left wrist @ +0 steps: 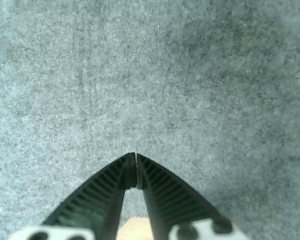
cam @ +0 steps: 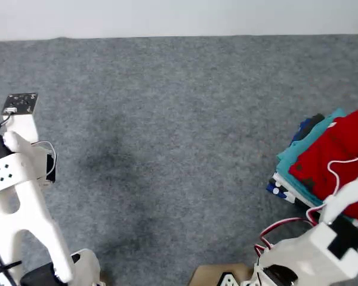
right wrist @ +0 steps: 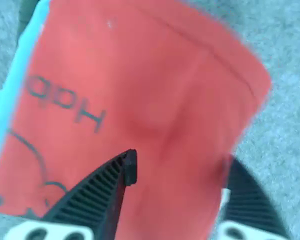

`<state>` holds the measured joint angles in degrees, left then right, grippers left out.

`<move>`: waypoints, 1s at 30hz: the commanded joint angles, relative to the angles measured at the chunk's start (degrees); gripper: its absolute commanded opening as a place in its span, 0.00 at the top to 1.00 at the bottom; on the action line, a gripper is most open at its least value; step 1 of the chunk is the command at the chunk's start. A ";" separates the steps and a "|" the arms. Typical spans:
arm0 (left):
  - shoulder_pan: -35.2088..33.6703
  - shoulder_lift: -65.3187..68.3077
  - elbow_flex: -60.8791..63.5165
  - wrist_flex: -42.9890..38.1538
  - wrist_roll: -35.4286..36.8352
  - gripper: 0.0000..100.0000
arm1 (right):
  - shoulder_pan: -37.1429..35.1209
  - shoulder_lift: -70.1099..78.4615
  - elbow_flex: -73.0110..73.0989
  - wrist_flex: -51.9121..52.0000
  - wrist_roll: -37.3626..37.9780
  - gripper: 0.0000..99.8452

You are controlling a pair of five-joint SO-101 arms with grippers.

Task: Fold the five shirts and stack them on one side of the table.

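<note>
A stack of folded shirts sits at the table's right edge, with a red shirt [cam: 340,149] on top. Beneath it lie a teal shirt [cam: 292,156], a dark blue one [cam: 307,127] and a white edge [cam: 281,182]. My right gripper [right wrist: 182,172] hangs open just above the red shirt [right wrist: 140,75], its fingers spread wide over the cloth, and the teal shirt [right wrist: 15,95] peeks out beside it. My left gripper [left wrist: 135,162] is shut with its tips touching and nothing in it, over bare grey table far from the stack.
The grey felt table [cam: 179,119] stretches bare between the arms. The left arm [cam: 18,173] stands at the left edge and the right arm [cam: 322,244] at the lower right, with red and white cables near the stack. A pale wall borders the far edge.
</note>
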<state>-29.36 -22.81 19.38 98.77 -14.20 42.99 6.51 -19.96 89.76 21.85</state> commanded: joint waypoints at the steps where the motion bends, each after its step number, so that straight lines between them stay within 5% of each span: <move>1: 0.53 -1.93 -2.07 0.70 0.00 1.00 | -2.24 -8.48 -1.05 1.19 -1.58 0.57; 6: 0.53 -1.93 -2.07 0.70 0.00 1.00 | -7.34 -15.78 -0.79 7.43 -1.58 0.71; 12: 0.53 -2.02 -2.07 0.70 -0.09 1.00 | -12.70 -12.97 -0.70 11.21 -1.67 1.00; 30: 0.53 -1.67 -1.89 0.79 -0.09 1.00 | -24.57 12.62 -0.79 12.44 -4.57 0.99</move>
<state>-29.36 -22.81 19.38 98.77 -14.20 20.66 20.13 -20.04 100.40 19.56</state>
